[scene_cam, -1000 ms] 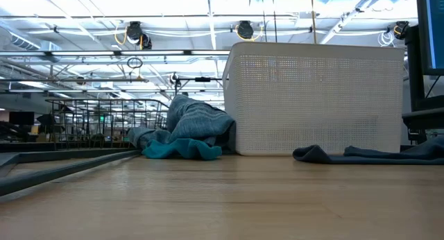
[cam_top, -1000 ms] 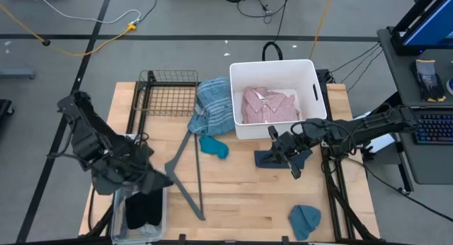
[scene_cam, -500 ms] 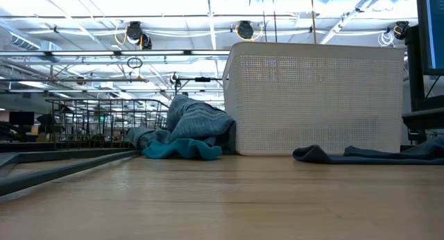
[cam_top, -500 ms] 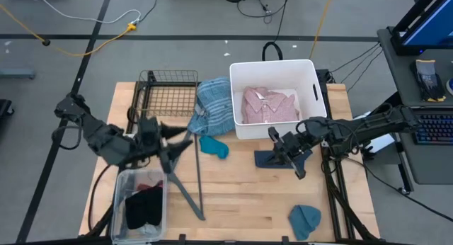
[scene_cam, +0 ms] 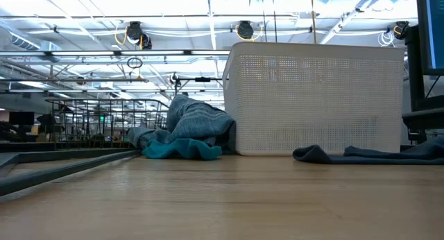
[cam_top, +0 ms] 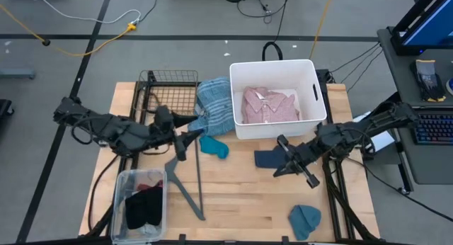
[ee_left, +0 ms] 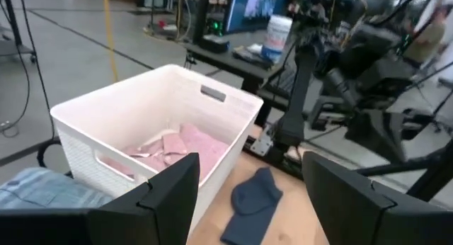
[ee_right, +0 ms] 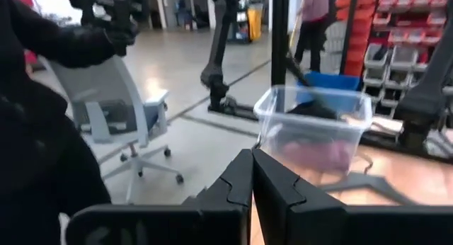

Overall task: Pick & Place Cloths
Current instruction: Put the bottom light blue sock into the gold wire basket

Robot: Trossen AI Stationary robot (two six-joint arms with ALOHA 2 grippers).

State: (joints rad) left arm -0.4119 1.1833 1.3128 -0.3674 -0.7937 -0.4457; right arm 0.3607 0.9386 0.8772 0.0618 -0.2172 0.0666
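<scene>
The high view shows my left gripper (cam_top: 185,134) open and holding nothing, above the grey hanger bar (cam_top: 185,175), just left of the teal cloth (cam_top: 214,146) and the blue-plaid shirt (cam_top: 214,105). Its wrist view (ee_left: 248,202) faces the white tub (ee_left: 141,124), the pink shirt (ee_left: 180,147) inside it and the navy cloth (ee_left: 251,199). My right gripper (cam_top: 282,168) is shut (ee_right: 253,180) and empty, at the near right edge of the navy cloth (cam_top: 267,158), which lies flat on the table (scene_cam: 361,155). A blue beanie (cam_top: 304,220) rests near the table's near edge.
A clear bin (cam_top: 141,206) at the near left corner holds black and maroon pieces. A wire basket (cam_top: 166,93) stands at the far left, and the plaid shirt leans on the white tub (cam_top: 311,75). A person (ee_right: 311,18) stands far off in the room.
My left arm has swung from above the clear bin toward the far and right side, and its gripper is now over the hanger bar beside the teal cloth. My right gripper has shifted a little toward the near edge and turned. The cloths have not moved.
</scene>
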